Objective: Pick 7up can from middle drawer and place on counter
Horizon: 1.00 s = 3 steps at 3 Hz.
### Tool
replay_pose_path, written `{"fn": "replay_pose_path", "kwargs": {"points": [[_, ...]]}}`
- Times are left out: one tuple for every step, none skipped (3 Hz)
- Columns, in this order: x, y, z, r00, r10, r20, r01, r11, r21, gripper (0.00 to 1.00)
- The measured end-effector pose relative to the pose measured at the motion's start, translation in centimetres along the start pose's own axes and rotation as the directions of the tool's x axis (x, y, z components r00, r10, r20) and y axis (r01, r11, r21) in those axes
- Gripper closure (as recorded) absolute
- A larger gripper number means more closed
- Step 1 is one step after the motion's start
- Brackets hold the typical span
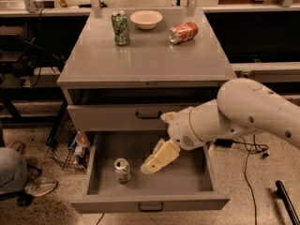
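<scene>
7up can point(122, 170) stands upright on the floor of the pulled-out middle drawer point(187, 179), left of centre and toward the front, so you have it down there and not on the counter point(145, 60). Your gripper point(148, 167) hangs over the drawer floor just right of the can, near it but apart, its tip angled down to the left. It is open. On the counter, a green can point(121, 28) stands beside a white bowl point(146, 18), and an orange can point(183, 33) lies on its side.
</scene>
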State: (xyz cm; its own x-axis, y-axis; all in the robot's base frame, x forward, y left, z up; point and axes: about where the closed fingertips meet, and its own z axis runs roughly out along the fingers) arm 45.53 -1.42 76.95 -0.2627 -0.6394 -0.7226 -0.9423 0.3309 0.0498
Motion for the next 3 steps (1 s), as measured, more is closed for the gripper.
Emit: {"fn": "replay_pose_path", "kwargs": {"points": [[2.6, 1.7, 2.2, 0.998, 0.036, -0.047, -0.038, 0.9989, -0.027, 0.00], [8.9, 0.7, 7.5, 0.994, 0.104, -0.045, -0.103, 0.9941, 0.033, 0.00], [12.2, -1.5, 10.6, 0.990, 0.139, -0.019, -0.137, 0.9858, 0.097, 0.00]]}}
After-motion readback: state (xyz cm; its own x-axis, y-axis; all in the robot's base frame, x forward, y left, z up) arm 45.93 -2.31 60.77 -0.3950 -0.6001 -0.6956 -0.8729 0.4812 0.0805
